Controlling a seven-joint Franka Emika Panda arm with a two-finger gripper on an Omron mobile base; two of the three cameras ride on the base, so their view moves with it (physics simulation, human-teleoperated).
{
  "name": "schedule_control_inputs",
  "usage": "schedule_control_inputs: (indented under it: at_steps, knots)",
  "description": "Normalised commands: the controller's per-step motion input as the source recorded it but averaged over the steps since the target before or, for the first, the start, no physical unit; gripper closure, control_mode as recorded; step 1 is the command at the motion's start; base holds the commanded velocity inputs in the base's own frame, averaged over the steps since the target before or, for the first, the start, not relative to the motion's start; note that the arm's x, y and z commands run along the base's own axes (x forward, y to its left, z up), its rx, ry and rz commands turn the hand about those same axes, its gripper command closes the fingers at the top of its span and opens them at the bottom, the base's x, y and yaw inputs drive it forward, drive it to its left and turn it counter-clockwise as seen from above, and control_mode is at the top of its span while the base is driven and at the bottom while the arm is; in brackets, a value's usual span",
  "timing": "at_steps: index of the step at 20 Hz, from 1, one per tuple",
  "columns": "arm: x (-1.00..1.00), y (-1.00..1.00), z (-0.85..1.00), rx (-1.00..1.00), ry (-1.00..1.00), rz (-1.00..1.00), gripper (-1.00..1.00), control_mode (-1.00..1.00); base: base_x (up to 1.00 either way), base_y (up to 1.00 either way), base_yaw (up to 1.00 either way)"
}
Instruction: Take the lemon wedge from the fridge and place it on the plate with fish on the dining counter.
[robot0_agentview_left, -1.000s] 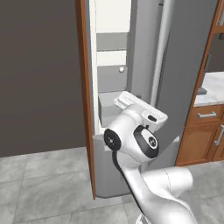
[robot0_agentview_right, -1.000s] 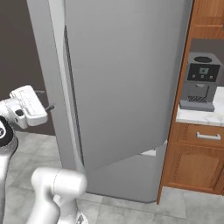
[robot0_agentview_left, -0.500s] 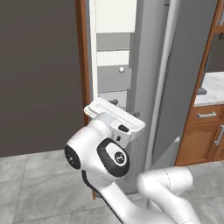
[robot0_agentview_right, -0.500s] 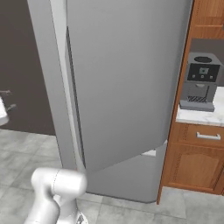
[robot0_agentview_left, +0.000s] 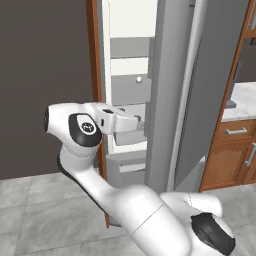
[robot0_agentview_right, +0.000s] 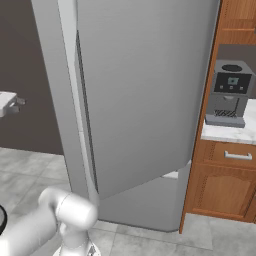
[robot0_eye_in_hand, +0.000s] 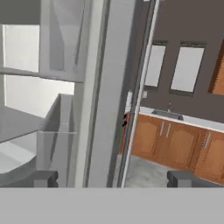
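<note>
The fridge (robot0_agentview_right: 145, 95) shows a smooth, matt grey metallic door and white interior with grey shelves (robot0_agentview_left: 130, 47). Warm brown wood cabinets (robot0_agentview_right: 220, 192) flank it, beneath a glossy white robot arm (robot0_agentview_left: 145, 215) on grey stone-look floor tiles (robot0_agentview_left: 45, 220).

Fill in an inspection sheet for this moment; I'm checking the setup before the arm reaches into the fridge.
Surface: grey tiled floor; grey glass shelves inside the fridge.
Job's things: fridge door stands open, white interior showing; lemon wedge nothing seen; plate nothing seen.
Clutter: small white ball on a shelf.
Grippers: gripper open, empty, at the fridge opening.
Cables: nothing seen.
Surroundings: coffee machine on a counter, wooden cabinets.
</note>
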Motion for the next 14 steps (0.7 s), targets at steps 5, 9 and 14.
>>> schedule_control_inputs:
  at_steps: [5, 9, 14]
  knots:
    - [0.32, -0.08, -0.07, -0.02, 0.01, 0.00, -1.00, -1.00, 0.00, 0.00, 0.00]
    - [0.38, -0.21, -0.24, -0.08, 0.00, 0.00, -1.00, -1.00, 0.00, 0.00, 0.00]
    - [0.50, -0.39, -0.24, -0.06, 0.00, 0.00, -1.00, -1.00, 0.00, 0.00, 0.00]
